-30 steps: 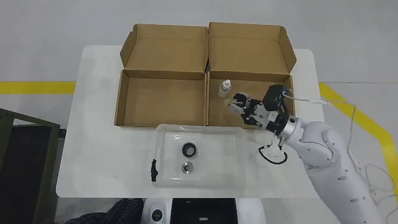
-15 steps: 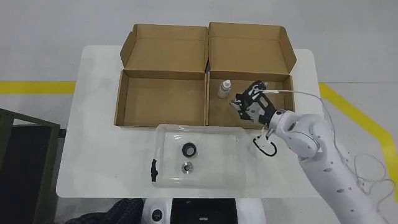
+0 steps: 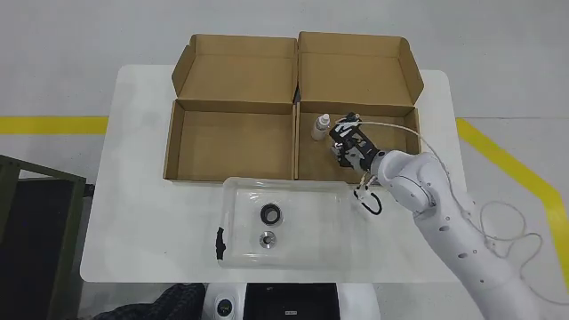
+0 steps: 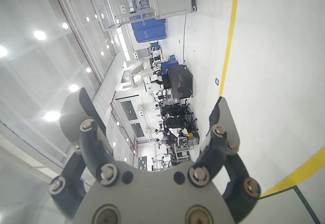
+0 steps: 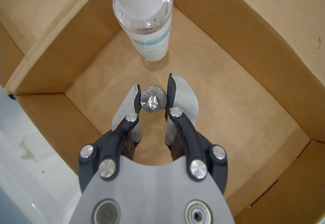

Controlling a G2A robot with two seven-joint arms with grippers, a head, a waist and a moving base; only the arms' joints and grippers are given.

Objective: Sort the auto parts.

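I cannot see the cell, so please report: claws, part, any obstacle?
Right claw shut on metal part, over cardboard box. Left claw open, empty. Bottle upright close ahead, not touching.

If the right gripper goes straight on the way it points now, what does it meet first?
Probably the floor of the cardboard box, just short of the bottle; depth is unclear.

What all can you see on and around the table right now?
table: one, white.
left cardboard box: one, brown, table's far side.
right cardboard box: one, brown, beside it.
bottle: one, clear, white cap, upright in right box.
tray: one, clear, nearer than the boxes.
ring part: one, black, in tray.
round part: one, silver, in tray.
clip: one, black, tray's left edge.
flanged part: one, silver, gripped above right box.
right gripper: shut.
left gripper: open, empty.
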